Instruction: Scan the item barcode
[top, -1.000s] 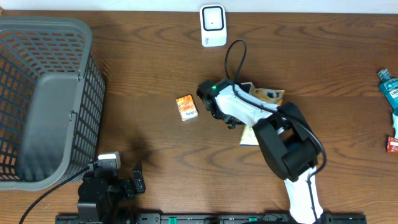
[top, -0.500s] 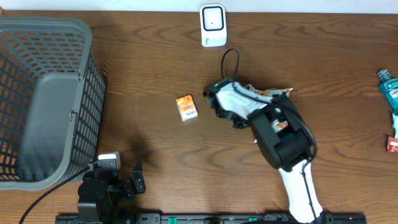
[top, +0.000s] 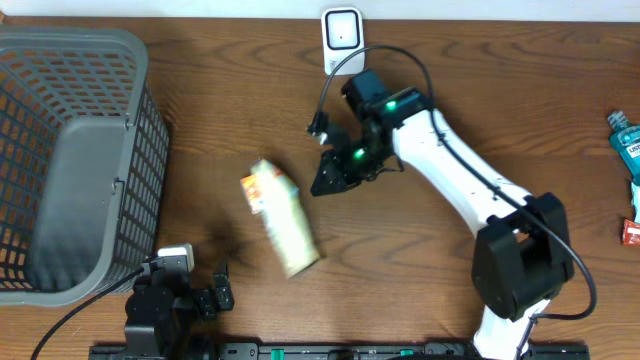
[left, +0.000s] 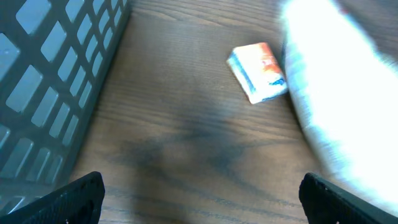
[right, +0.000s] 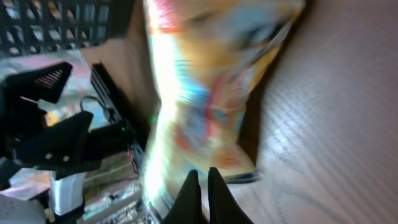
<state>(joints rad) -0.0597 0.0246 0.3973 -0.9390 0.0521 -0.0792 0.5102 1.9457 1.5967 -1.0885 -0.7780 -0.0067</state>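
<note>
The item, a colourful snack bag (top: 288, 230), shows as a motion-blurred streak left of centre. It is just left of and below my right gripper (top: 322, 182). In the right wrist view that gripper (right: 200, 177) is shut, and the bag (right: 205, 81) stretches away from its tips, which do not touch it. The white scanner (top: 342, 40) stands at the table's far edge, right behind the right wrist. My left gripper (left: 202, 205) is open and empty near the front edge. In the left wrist view the bag (left: 336, 93) is a pale blur at the right.
A small orange box (top: 256, 188) lies against the bag's left end, also in the left wrist view (left: 259, 71). A grey mesh basket (top: 70, 150) fills the left side. A blue bottle (top: 625, 140) and a red packet (top: 632, 232) sit at the right edge.
The right gripper has shut and its arm has stretched toward the scanner. The bag has swung from under the arm to left of centre. The orange box has shifted left.
</note>
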